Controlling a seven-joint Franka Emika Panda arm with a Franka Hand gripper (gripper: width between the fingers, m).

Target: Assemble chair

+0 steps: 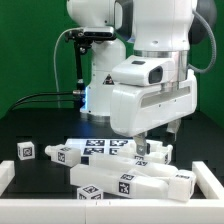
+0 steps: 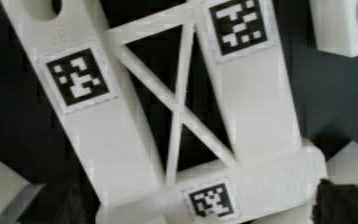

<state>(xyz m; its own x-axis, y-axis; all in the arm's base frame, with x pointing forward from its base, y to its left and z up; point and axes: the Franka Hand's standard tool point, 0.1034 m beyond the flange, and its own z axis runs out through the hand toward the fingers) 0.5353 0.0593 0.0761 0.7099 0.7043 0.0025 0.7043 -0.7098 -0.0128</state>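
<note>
The gripper (image 1: 155, 142) hangs low over the black table (image 1: 40, 172), and its two fingers are spread wide apart. I see nothing pinched between them. I cannot tell if a finger touches any part.

In the wrist view, a white chair frame (image 2: 101, 135) lies flat right under the gripper. It has two thick side bars. Thin bars cross between them like an X, and the dark table shows through the gaps. The frame has three black-and-white tags (image 2: 80, 80): one on each side bar and one on the end bar that joins them.

In the exterior view, the big white arm (image 1: 150, 85) bends down over the middle of the table and hides much of that spot. The other chair parts lie around it. A little block (image 1: 25, 150) sits alone at the exterior view's left. A short part (image 1: 62, 155) lies near it, closer to the middle. The frame's two side bars (image 1: 105, 185) lie side by side at the front. Its end bar (image 1: 178, 181) lies at the exterior view's right, joining the bars. The flat marker board (image 1: 100, 147) lies behind the bars, next to the gripper
</note>
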